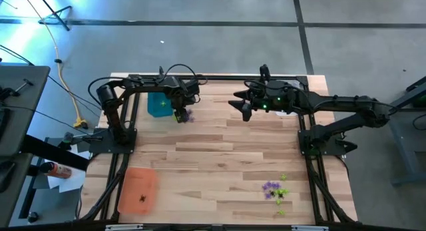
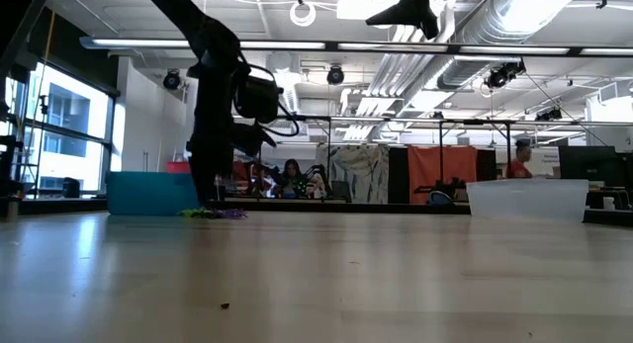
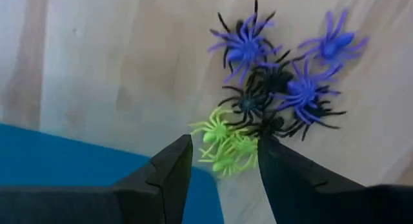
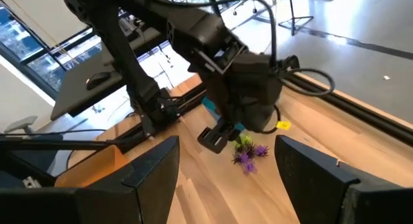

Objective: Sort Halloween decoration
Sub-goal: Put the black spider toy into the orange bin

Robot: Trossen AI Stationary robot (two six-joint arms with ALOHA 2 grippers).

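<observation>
A small heap of Halloween decoration [image 3: 271,82], purple, black and lime green spiders, lies on the wood at the far left, next to the teal tray [image 1: 157,104]. My left gripper [image 3: 222,162] points down over the heap's edge, open, with the green spiders [image 3: 226,146] between its fingertips. A second heap of decoration [image 1: 274,190] lies near the front right. My right gripper [image 1: 241,106] hangs open well above the table's far middle, holding nothing.
An orange tray [image 1: 138,189] with one black spider in it sits at the near left. A clear tray [image 2: 529,198] stands at the far right, below my right arm. The wide middle of the wooden table [image 1: 219,158] is bare.
</observation>
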